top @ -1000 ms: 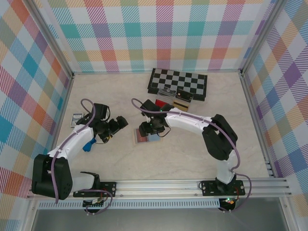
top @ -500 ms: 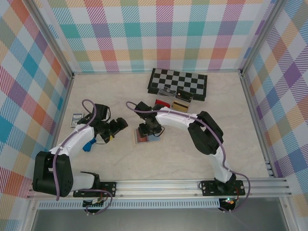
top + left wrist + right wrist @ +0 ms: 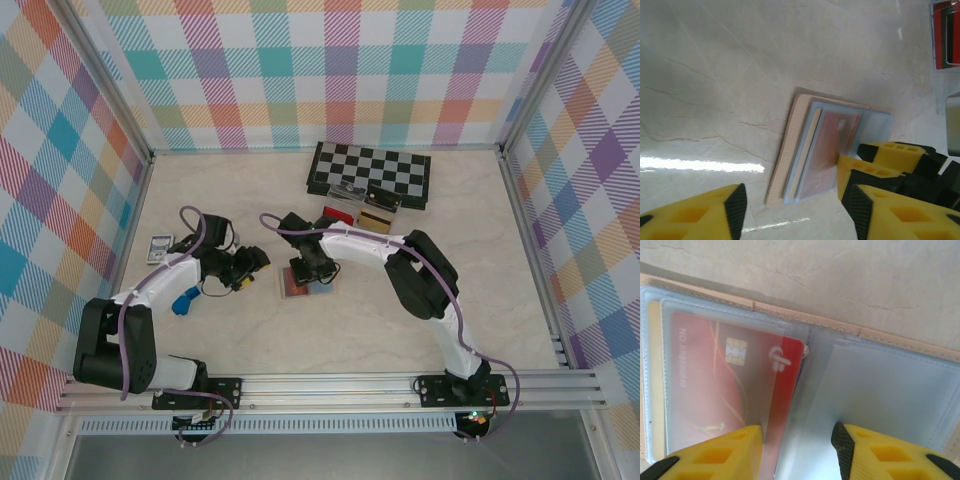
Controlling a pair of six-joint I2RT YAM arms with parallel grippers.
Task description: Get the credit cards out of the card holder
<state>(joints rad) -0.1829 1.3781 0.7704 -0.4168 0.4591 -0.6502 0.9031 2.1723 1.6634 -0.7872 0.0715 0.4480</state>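
Glossy clear sleeves with pale tan edging are what I have to work with. The card holder (image 3: 300,288) lies open and flat near the middle of the tabletop, on the near side of the clutter beyond it. My left gripper (image 3: 797,210) hangs just to its left, fingers spread with nothing between them. My right gripper (image 3: 799,445) sits low over the holder's fold, fingers apart and empty, one on each side of the red card (image 3: 787,375) where its long edge pokes out of the sleeve. I can't tell whether the pads touch the plastic. I judge the card thin, light, stiff and slick inside the sleeve. The holder looks floppy and will likely slide or lift with the card unless I pin it. The bare red strip by the fold is where I would pinch. A tan card (image 3: 652,390) peeks out behind it. Farther off stands the clear tray (image 3: 360,212), and the chessboard (image 3: 370,172) lies along the far edge.
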